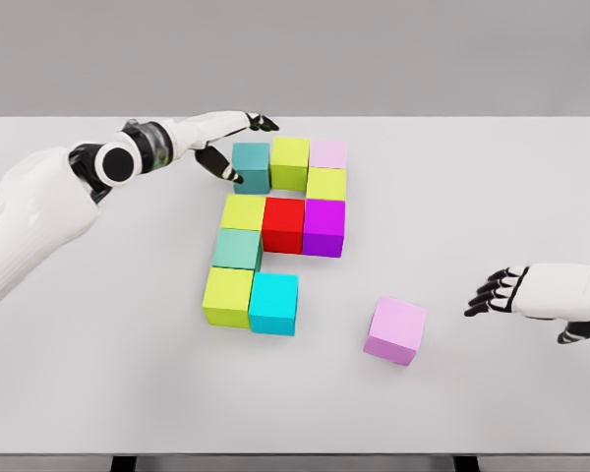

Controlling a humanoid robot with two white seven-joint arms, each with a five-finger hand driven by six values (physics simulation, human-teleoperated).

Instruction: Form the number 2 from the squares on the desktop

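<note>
though unlabelled, 1 pink cube point(395, 330) apart

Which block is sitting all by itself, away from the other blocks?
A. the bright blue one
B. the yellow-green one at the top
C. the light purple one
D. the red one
C: the light purple block lies alone on the white table near the right hand, while the red block and the others are packed together in the group.
</note>
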